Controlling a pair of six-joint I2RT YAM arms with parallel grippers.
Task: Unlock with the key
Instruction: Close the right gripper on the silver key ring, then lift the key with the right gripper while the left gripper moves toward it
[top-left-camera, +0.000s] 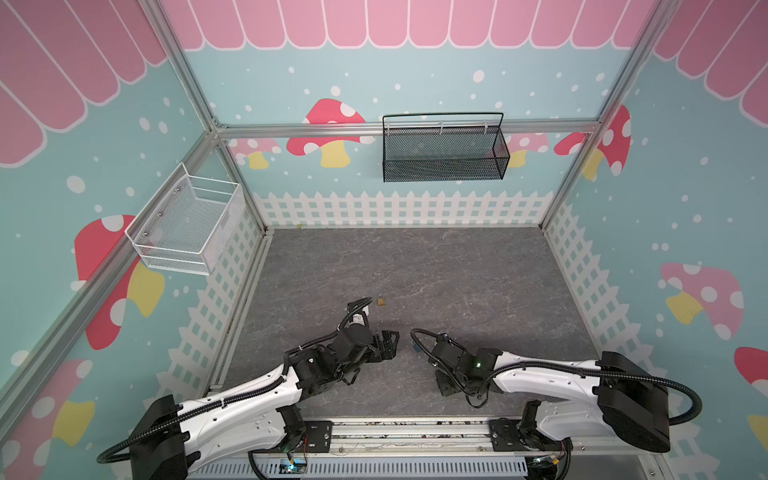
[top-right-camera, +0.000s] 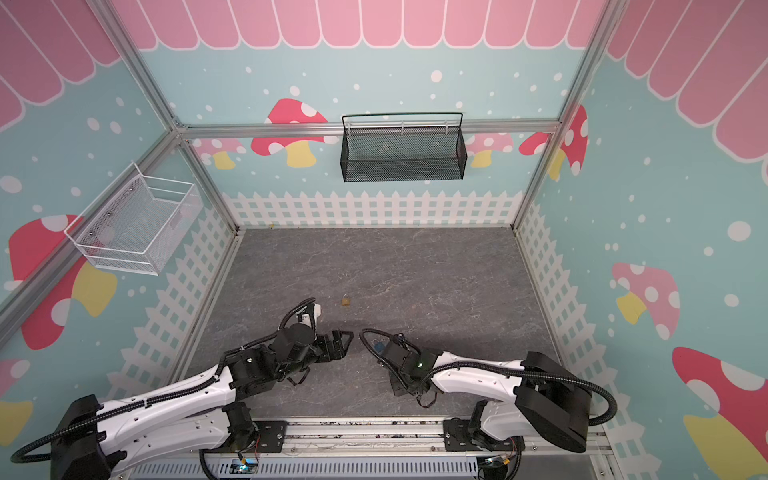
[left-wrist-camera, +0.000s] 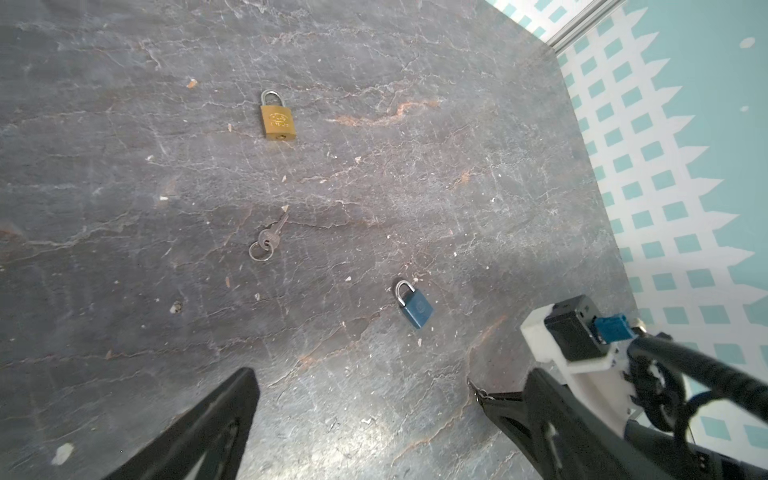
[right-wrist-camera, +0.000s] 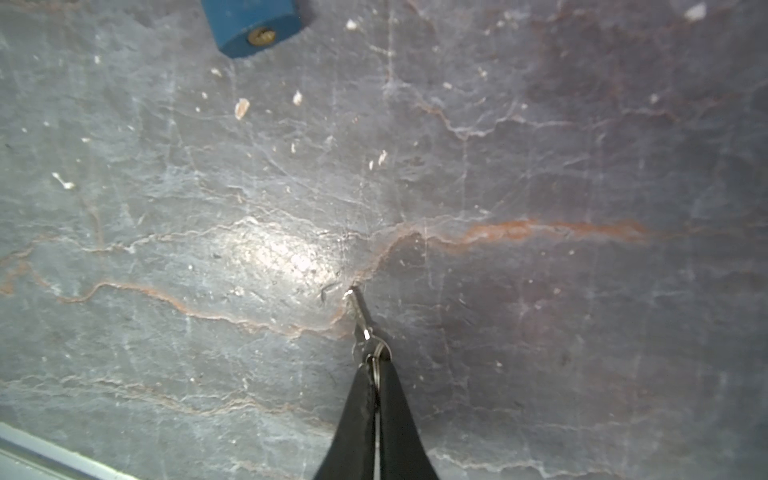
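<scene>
1. Your right claw (right-wrist-camera: 376, 365) is clamped tight on the key (right-wrist-camera: 360, 313). The jaws pinch its head and ring, and the blade sticks out ahead.
2. The key tip touches the surface (right-wrist-camera: 540, 166). The key is tilted, not lying flat.
3. In both top views the right arm reaches in from lower right to lower centre of the frame. You can't see the claw or key there because the wrist hides them.
4. The blue padlock (right-wrist-camera: 253, 25) lies near the key tip without touching it, keyhole end towards the claw.
5. Your left claw (top-left-camera: 394, 345) is spread wide and holds nothing. It hovers at lower centre of the frame, tips pointing at the right arm.
6. The brass padlock (top-left-camera: 380, 300) lies flat just below mid-frame, apart from the blue padlock.
7. Both shackles look closed in the left wrist view.
8. A second key (left-wrist-camera: 266, 239) on a ring lies flat on the surface, clear of both padlocks and both claws. It is too small to make out in the top views.
</scene>
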